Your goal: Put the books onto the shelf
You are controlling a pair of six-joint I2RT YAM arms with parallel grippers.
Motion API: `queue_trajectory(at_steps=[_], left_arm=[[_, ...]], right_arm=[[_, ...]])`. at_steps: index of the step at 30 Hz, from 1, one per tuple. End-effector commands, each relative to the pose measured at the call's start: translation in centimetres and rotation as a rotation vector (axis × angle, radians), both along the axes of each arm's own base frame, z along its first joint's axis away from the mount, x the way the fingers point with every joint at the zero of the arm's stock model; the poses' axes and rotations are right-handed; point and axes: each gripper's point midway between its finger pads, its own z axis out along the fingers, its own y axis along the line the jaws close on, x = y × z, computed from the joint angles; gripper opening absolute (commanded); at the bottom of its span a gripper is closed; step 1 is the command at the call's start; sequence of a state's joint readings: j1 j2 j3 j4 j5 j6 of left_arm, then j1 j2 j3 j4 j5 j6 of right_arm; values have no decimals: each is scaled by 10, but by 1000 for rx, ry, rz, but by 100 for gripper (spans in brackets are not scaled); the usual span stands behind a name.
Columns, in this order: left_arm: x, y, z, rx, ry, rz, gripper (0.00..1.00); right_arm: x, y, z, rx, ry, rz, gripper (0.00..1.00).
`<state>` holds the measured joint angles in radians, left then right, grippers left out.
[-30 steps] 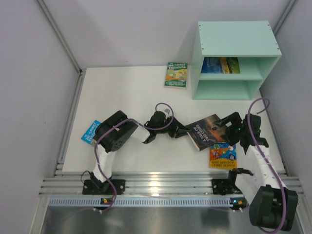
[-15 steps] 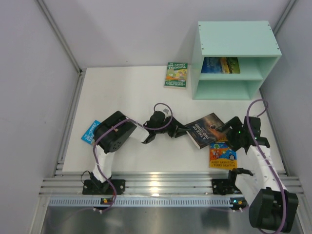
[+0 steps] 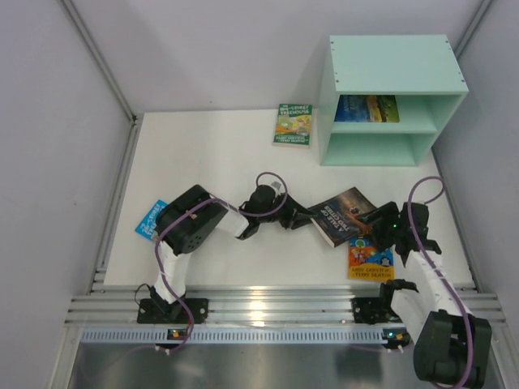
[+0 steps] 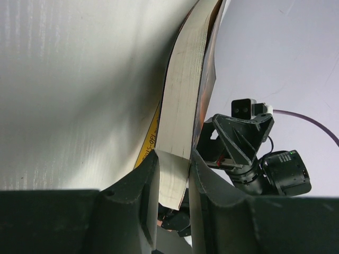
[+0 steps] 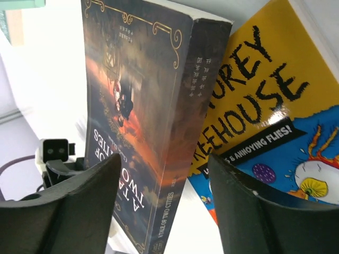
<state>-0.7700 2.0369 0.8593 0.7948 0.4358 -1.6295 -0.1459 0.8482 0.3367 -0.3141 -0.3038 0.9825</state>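
At the left edge of the top view, a light blue book (image 3: 150, 220) is lying flat on the table (image 3: 211, 162). In the middle, the left gripper (image 3: 312, 220) is squeezing the page side of the dark brown book (image 3: 345, 215). It is holding the book tight and tipping it up on its edge. Near the top middle, a green book (image 3: 293, 123) is lying alone.

Just right of the middle, the right gripper (image 3: 375, 219) has been sliding in toward that same dark book, and its fingers have been closing a little. In its own camera they are sitting one on each side of the book's spine. They are apart, with a gap on the right side, so they are not squeezing yet. I think the book is about to pass from one arm to the other.

The dark book is thick, with gold edging, an orange glow and pale pages. An orange-yellow book (image 3: 371, 258) is lying flat under it, at the lower right. At the upper right stands the shelf (image 3: 393, 73), with blue and yellow books (image 3: 366, 108) in its top part.
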Motion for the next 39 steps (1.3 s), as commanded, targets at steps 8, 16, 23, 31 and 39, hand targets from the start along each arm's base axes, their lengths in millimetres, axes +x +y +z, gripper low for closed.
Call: queue_trajectory(at_steps=[8,16,23,31,39], left_arm=[[-10,-16,53,-177,-86,-33,0],[-16,-16,51,-193,-79,-40,0],[-24,-17,49,-206,-68,-58,0],[-28,-12,55,-262,-71,-47,8],[-31,-3,65,-247,-120,-44,52]], right_arm=[[23,3,9,74,-114,-58,57],[29,3,9,110,-140,-95,51],[32,3,10,119,-157,-103,45],[45,9,50,145,-318,-54,5],[42,3,119,136,-463,-100,0]])
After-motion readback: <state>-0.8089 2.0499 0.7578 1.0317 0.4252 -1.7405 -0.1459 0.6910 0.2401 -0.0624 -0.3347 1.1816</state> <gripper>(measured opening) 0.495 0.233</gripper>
